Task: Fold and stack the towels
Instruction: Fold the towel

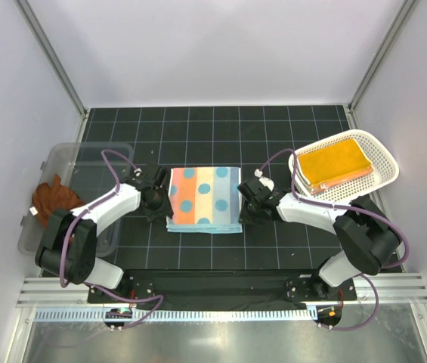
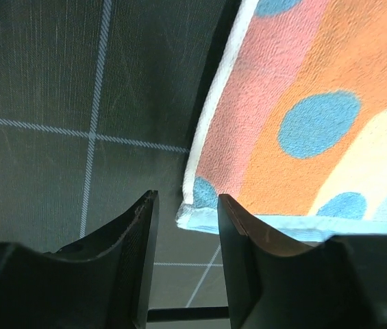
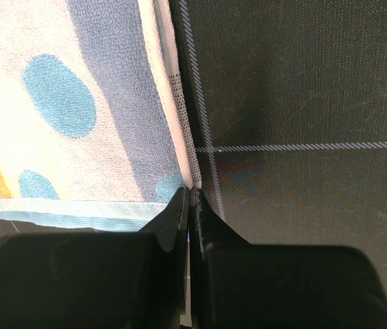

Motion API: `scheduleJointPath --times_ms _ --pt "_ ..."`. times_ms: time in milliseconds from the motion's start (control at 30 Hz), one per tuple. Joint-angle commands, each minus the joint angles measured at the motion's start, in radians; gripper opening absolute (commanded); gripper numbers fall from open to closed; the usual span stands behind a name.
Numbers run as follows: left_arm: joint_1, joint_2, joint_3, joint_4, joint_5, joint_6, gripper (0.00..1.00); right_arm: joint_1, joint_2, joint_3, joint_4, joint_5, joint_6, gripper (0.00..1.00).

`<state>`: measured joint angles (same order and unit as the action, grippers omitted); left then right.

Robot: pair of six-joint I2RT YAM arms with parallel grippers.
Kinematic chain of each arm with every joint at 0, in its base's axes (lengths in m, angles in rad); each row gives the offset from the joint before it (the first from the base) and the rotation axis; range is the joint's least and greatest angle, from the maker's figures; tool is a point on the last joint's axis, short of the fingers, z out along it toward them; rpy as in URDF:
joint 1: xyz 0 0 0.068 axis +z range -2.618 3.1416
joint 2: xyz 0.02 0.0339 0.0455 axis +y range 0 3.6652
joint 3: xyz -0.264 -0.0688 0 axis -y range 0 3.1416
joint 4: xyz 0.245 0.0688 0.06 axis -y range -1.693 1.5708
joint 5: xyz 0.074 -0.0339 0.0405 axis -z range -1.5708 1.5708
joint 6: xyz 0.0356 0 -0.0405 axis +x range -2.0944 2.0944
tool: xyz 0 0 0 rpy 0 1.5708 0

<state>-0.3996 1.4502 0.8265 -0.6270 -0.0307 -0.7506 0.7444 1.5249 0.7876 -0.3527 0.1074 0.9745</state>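
left wrist: towel (image 2: 303,123) beside end effector (image 2: 187,199)

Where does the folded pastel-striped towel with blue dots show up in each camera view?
Top external: folded pastel-striped towel with blue dots lies at centre.
Left wrist: it fills the upper right.
Right wrist: it fills the upper left.
Shared landmark: black mat with white grid lines.
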Motion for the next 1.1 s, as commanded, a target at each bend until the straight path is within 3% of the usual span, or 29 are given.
scheduleJointPath --times_ms 0,333,533,700,800,900,1000,1067 --pt "-0.001 -0.022 -0.046 0.045 0.026 -0.012 0.44 0.009 -0.009 0.030 0.009 0.018 -0.005 0.01" --pt "-0.001 0.009 -0.096 0.109 0.084 -0.050 0.26 0.012 -0.017 0.025 0.003 0.026 -0.010 0.01" --pt "-0.001 -0.017 -0.067 0.060 0.045 -0.041 0.00 0.012 -0.023 0.033 -0.014 0.031 -0.020 0.01" --pt "-0.001 -0.022 -0.007 0.009 0.013 -0.018 0.00 0.012 -0.020 0.076 -0.045 0.040 -0.043 0.01" --pt "-0.001 -0.024 0.005 -0.002 0.012 -0.015 0.09 0.012 -0.009 0.088 -0.051 0.031 -0.046 0.01" --pt "-0.001 -0.028 0.002 -0.004 0.018 -0.013 0.00 0.012 -0.002 0.088 -0.049 0.028 -0.045 0.01" --pt "-0.001 -0.027 0.000 0.003 0.021 -0.012 0.00 0.012 0.003 0.091 -0.051 0.026 -0.048 0.07" --pt "-0.001 -0.024 0.000 0.004 0.026 -0.016 0.00 0.012 0.006 0.093 -0.051 0.028 -0.049 0.03"
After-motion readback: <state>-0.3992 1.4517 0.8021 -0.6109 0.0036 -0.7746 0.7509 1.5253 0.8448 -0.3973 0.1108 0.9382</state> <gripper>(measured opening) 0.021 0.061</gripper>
